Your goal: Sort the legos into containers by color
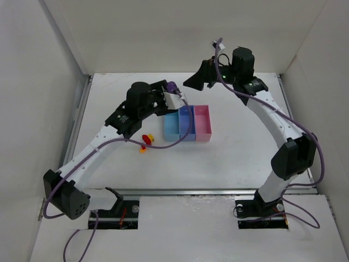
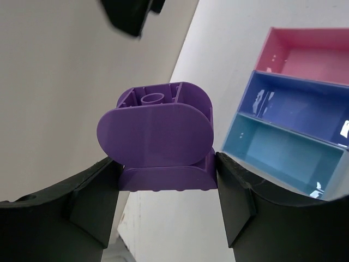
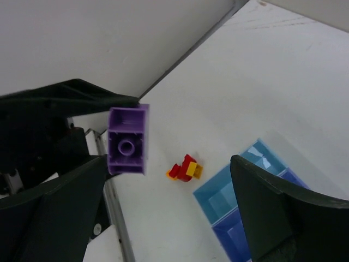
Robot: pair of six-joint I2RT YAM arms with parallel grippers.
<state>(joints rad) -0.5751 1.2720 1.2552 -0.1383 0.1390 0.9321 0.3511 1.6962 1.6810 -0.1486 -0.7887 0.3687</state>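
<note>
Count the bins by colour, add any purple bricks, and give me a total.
light blue bin: 1
blue-purple bin: 1
pink bin: 1
purple brick: 1
total: 4

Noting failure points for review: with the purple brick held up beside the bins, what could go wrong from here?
The left fingers pinch the purple brick only at one end, so it might slip or twist. The periwinkle bin is narrow and joined between the light blue bin and pink bin, so a slightly off release could land next door.
</note>
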